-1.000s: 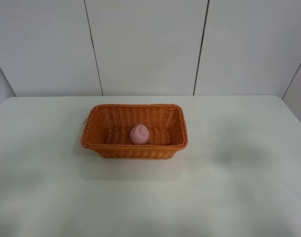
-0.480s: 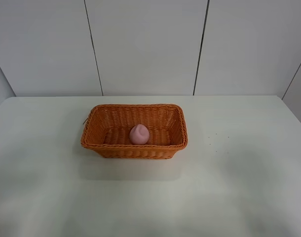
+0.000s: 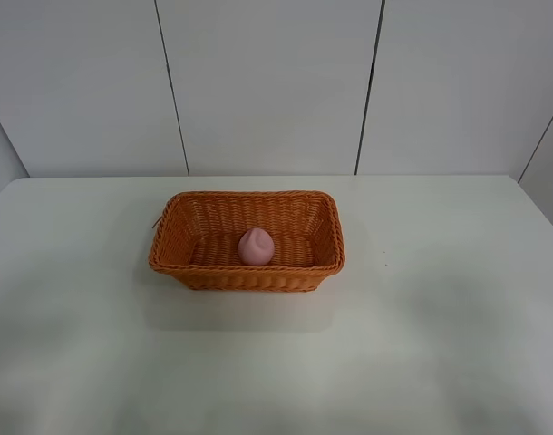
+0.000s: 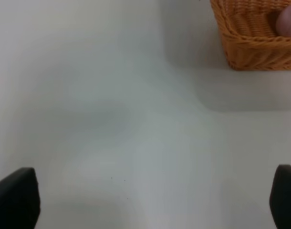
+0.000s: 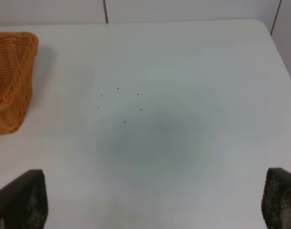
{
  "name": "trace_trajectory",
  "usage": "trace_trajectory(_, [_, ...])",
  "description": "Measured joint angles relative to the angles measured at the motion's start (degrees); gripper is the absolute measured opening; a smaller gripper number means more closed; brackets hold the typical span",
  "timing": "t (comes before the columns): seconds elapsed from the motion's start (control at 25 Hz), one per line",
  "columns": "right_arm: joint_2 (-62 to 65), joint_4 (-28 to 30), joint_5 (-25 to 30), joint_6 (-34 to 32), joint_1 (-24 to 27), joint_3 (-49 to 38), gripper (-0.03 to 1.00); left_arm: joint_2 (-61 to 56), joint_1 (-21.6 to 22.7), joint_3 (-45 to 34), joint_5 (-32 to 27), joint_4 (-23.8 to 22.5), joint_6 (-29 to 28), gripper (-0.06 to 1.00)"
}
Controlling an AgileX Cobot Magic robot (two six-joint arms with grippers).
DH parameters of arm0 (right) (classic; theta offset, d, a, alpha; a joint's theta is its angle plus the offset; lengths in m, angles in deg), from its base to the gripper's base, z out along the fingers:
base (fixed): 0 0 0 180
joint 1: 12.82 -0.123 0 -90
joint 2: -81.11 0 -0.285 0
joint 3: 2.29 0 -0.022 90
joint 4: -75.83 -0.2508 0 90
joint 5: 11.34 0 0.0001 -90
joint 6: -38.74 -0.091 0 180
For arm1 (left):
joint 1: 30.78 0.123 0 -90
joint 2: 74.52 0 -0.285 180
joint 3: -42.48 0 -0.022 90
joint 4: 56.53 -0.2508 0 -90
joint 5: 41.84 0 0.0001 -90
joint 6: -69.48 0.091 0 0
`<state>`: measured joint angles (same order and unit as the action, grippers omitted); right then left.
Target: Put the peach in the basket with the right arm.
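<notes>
The pale pink peach [image 3: 257,246] lies inside the orange-brown wicker basket [image 3: 247,274] in the middle of the white table. Neither arm shows in the exterior high view. In the left wrist view the basket's corner [image 4: 253,40] appears with a sliver of the peach [image 4: 290,21], and my left gripper [image 4: 150,200] stands open, its dark fingertips [image 4: 16,198] far apart over bare table. In the right wrist view my right gripper [image 5: 155,202] is open and holds nothing, its fingertips [image 5: 281,198] wide apart, with the basket's end [image 5: 12,76] off to one side.
The white table [image 3: 440,317] extends around the basket, its far edge against a white panelled wall [image 3: 276,82]. Several tiny dark specks [image 5: 119,105] mark the tabletop beside the basket.
A dark bit of the right arm at the exterior view's right edge one second ago has gone out of view. The peach and basket have not moved.
</notes>
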<state>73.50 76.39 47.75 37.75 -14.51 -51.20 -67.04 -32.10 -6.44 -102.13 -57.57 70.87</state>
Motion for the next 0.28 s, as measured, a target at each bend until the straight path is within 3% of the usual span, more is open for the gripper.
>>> trace_trajectory(0.28, [0.0,0.0,0.0,0.0,0.0,0.0,0.7,0.0,0.0,0.0,0.0,0.0,0.0,0.99])
